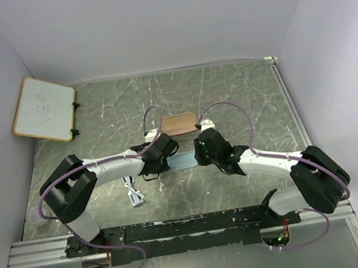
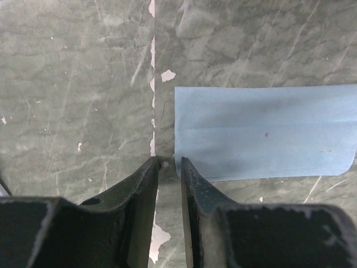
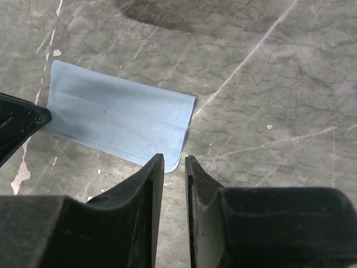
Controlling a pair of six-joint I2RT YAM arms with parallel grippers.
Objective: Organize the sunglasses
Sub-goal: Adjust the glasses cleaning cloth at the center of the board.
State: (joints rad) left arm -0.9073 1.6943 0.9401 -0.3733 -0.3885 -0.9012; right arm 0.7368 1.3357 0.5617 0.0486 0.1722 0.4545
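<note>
Lying flat on the grey marbled desk [image 1: 241, 98], the white-framed sunglasses [image 1: 132, 193] are seen on the left side, just on the near side of the left arm's forearm and apart from both sets of fingers. A light blue cloth [image 1: 184, 161] is spread flat near the middle of the desk, between the two grippers. The left gripper [image 2: 168, 163] is positioned at one short end of the cloth, its fingers set narrowly apart. Bare desk is seen through the gap, and one finger overlaps the cloth's corner. The right gripper [image 3: 174, 159] is positioned at the opposite end, its fingers likewise narrow, with the cloth's rounded corner just at their tips and nothing seen gripped. A tan-pink case [image 1: 181, 122] is found just beyond the cloth. A small whiteboard [image 1: 44, 108] is seen at the far left.
</note>
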